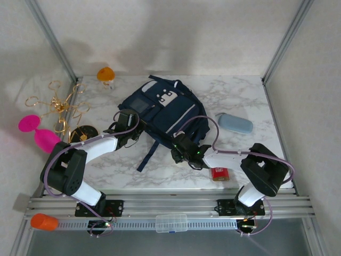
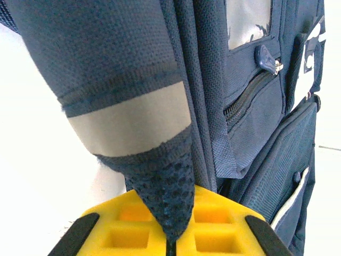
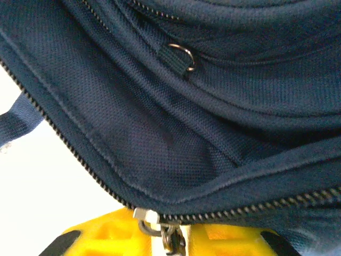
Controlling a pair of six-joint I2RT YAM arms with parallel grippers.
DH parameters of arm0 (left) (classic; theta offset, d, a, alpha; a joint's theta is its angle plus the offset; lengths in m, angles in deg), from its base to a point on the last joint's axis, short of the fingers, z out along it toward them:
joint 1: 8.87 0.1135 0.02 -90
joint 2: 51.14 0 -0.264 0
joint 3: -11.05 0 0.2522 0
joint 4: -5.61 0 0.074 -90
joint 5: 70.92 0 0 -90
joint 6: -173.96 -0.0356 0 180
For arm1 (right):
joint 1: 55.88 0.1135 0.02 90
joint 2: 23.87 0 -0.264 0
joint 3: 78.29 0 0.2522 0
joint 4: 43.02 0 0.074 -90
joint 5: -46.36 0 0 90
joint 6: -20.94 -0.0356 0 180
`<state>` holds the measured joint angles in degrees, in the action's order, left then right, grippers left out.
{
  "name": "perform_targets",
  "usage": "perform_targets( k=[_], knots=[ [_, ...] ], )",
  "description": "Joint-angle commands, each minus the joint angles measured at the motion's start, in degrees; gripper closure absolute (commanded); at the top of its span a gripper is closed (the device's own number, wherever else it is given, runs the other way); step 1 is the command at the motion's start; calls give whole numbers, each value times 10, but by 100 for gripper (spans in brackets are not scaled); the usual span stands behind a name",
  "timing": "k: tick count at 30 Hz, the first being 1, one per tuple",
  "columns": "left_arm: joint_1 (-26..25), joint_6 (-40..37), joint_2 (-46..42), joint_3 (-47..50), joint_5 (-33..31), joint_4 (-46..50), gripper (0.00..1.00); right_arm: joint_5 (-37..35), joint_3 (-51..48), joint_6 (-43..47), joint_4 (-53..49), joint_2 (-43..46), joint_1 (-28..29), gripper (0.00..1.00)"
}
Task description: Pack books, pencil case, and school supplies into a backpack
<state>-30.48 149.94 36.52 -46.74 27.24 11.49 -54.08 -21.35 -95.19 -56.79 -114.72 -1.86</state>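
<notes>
Unable to read markings on red box: too small, partly under right arm. Found backpack cropped by every edge in both wrist views, zipper pull cut off at right wrist view's bottom edge.

- The large navy blue fabric backpack lies front side up, showing its pockets, white patches and pale stripe. One strap trails from its near edge.
- The soft oblong light blue-grey pencil case lies flat, just right of the backpack.
- The school supplies, a small flat red rectangular box, lies near-right of the backpack, apart.
</notes>
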Motion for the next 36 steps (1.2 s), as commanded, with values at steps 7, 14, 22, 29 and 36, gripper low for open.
perform_targets(
  k=[7, 14, 22, 29, 36],
  knots=[
    [2, -44, 25, -64, 15, -29, 100, -18, 40, 26, -57, 16, -2, 100],
    [6, -102, 117, -159, 49, -37, 88, 66, 57, 14, -41, 54, 21, 100],
    [13, -141, 75, -146, 100, 5, 42, 31, 141, -26, -93, -5, 17, 100],
    [-45, 50, -32, 47, 73, -91, 35, 62, 130, -35, -58, -5, 19, 100],
    [-123, 184, 21, 51, 38, -220, 40, 74, 123, -25, -49, -11, 21, 100]
  ],
)
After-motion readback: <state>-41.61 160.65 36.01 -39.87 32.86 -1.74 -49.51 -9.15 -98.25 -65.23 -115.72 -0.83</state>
